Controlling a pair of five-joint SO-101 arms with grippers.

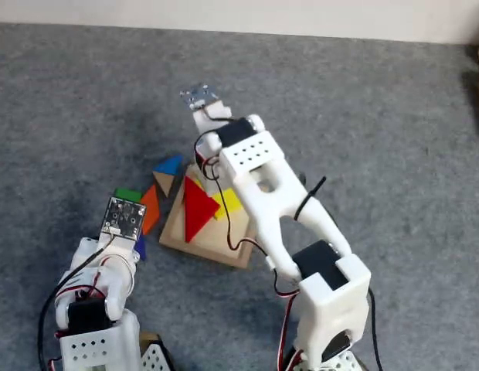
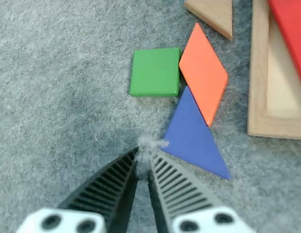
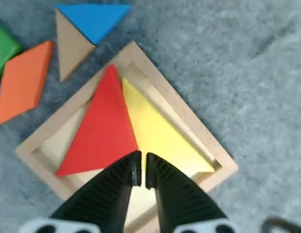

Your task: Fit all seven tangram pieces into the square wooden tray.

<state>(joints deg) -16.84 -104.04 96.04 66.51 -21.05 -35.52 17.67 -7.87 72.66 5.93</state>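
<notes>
Two of the seven pieces sit in the wooden tray: the red triangle and the yellow triangle, short edges side by side. The right claw hangs over their seam, fingers pressed together and gripping nothing.

The other five lie on the grey tabletop beside the tray: light blue triangle, tan triangle, orange parallelogram, green square and dark blue triangle. The left claw, also pinched shut and empty, sits low at the dark blue triangle's corner.

The red triangle's tip seems to ride up on the rim, though these angles leave it unsure; if so, later pieces would not seat flat. A nudge from the shut right claw could shove the yellow triangle or slide the whole tray. The orange, green and dark blue pieces touch, so spreading the left claw around one would likely knock its neighbours, and such thin pieces may slip from a pinch
</notes>
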